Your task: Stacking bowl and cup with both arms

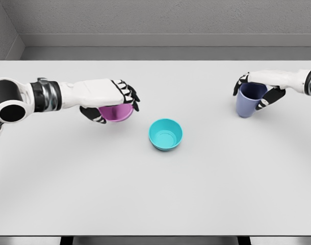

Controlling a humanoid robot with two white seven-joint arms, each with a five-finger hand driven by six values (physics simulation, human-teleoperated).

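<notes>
A teal bowl (165, 134) sits upright on the white table (155, 194), near the middle of the surface, and nothing touches it. Taking this bowl as the landmark:

To its left and slightly farther from the robot is a purple bowl (116, 113). The left hand (110, 102) covers it from above, palm over the rim, with the dark-tipped fingers (129, 95) curled down over the edge on the side nearest the teal bowl and the thumb wrapped under on the other side. The hand is clenched around this purple bowl. Whether the bowl rests on the table or is lifted just off it cannot be told. Its near edge is close to the teal bowl but clearly apart from it. The left forearm runs out to the picture's left edge.

To the right of the teal bowl and well apart from it, also a little farther back, is a blue-violet cup (249, 100), upright with its mouth open upward. The right hand (260, 88) grasps it from the top and far side, fingers over the rim on the left side and the thumb at the right wall. The right arm comes in from the picture's right edge.
</notes>
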